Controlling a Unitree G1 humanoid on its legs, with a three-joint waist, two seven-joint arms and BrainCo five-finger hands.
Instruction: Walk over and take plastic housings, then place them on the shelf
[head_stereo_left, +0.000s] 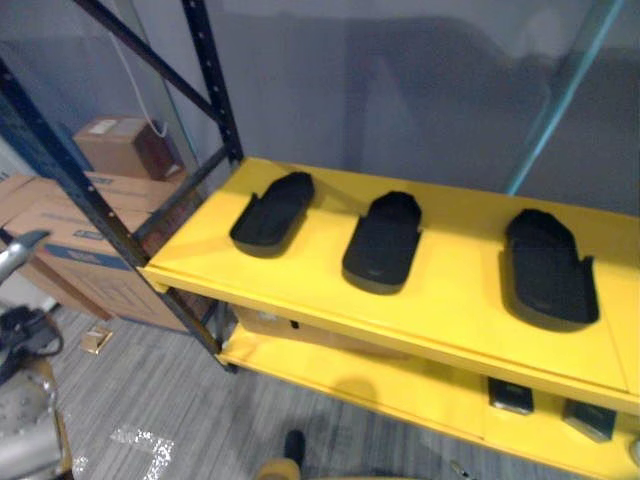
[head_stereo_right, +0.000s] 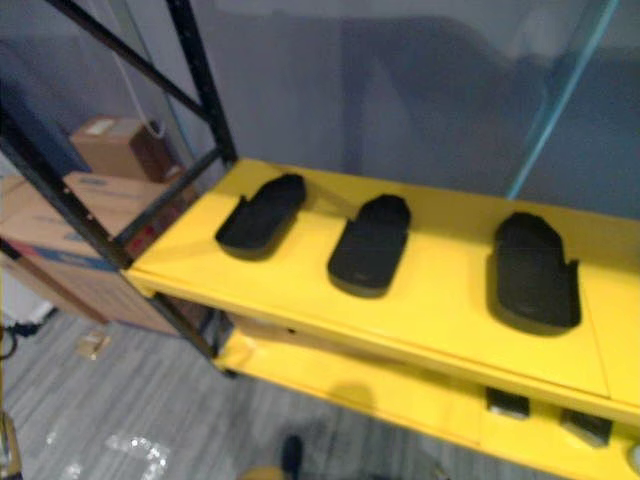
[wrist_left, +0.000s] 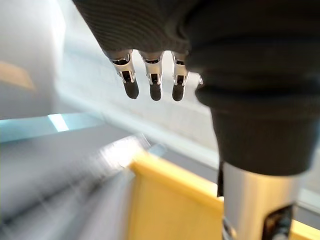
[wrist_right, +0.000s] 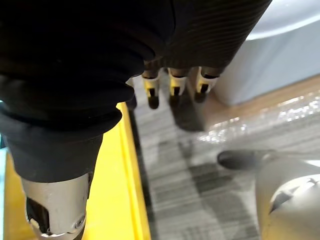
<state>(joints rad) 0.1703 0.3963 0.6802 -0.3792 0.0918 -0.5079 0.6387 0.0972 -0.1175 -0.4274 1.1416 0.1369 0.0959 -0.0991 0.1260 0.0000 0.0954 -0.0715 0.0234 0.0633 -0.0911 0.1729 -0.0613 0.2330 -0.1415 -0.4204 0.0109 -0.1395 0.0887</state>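
Observation:
Three black plastic housings lie side by side on the top board of a yellow shelf (head_stereo_left: 450, 305): one at the left (head_stereo_left: 272, 212), one in the middle (head_stereo_left: 383, 242), one at the right (head_stereo_left: 548, 270). None of them is held. In the left wrist view my left hand (wrist_left: 155, 82) is raised with relaxed, straight fingers and nothing in it. My right hand (wrist_right: 173, 82) hangs down, empty, beside a yellow shelf edge (wrist_right: 129, 165) and above the grey floor.
A lower yellow board (head_stereo_left: 400, 388) carries two small dark parts (head_stereo_left: 511, 396) at its right. Black rack posts (head_stereo_left: 215, 80) stand at the shelf's left end. Cardboard boxes (head_stereo_left: 60, 235) are stacked on the floor to the left. A white rounded object (wrist_right: 280, 50) stands near my right hand.

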